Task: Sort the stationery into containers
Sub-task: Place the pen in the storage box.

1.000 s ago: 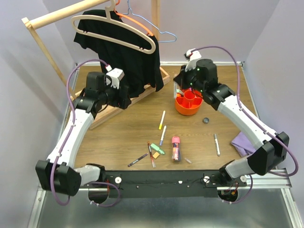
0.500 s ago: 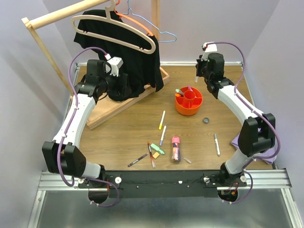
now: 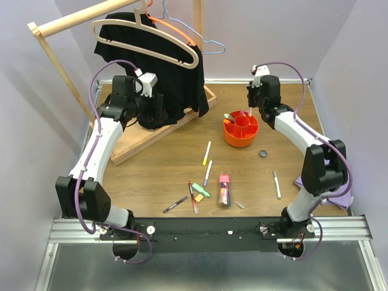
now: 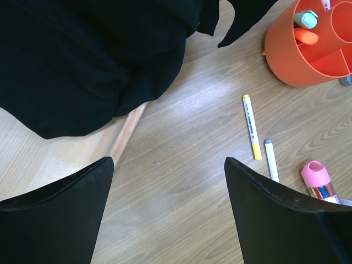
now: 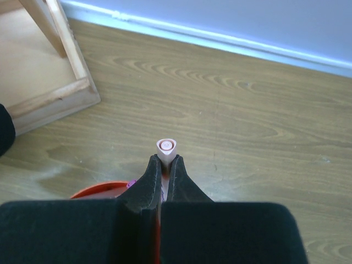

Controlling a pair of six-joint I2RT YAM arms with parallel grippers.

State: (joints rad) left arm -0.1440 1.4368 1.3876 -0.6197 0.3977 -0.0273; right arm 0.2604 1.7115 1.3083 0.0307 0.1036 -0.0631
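Observation:
The round orange organiser (image 3: 230, 138) stands at the back right of the table, with a green highlighter (image 4: 306, 20) and an orange one (image 4: 305, 36) in a compartment. My right gripper (image 5: 166, 162) is shut on a white pen with a pink end (image 5: 166, 146), held upright just behind and above the organiser's rim (image 5: 99, 190). My left gripper (image 4: 168, 162) hangs open over bare wood beside the black garment. On the table lie a yellow-capped pen (image 3: 207, 153), a blue-tipped pen (image 3: 208, 173), a stubby pink tube (image 3: 224, 189), a green highlighter (image 3: 202, 192), a red pen (image 3: 193, 197), a dark pen (image 3: 175, 204) and a grey pen (image 3: 276, 183).
A wooden rack with a black garment (image 3: 163, 79) on hangers fills the back left; its tray-like base (image 3: 142, 142) lies on the table. A small dark cap (image 3: 263, 154) sits right of the organiser. A purple cloth (image 3: 315, 182) lies at the right edge.
My right arm has swung back from over the organiser, then come a little left and lower with the pen upright by the organiser's far side. The left arm has drawn slightly back.

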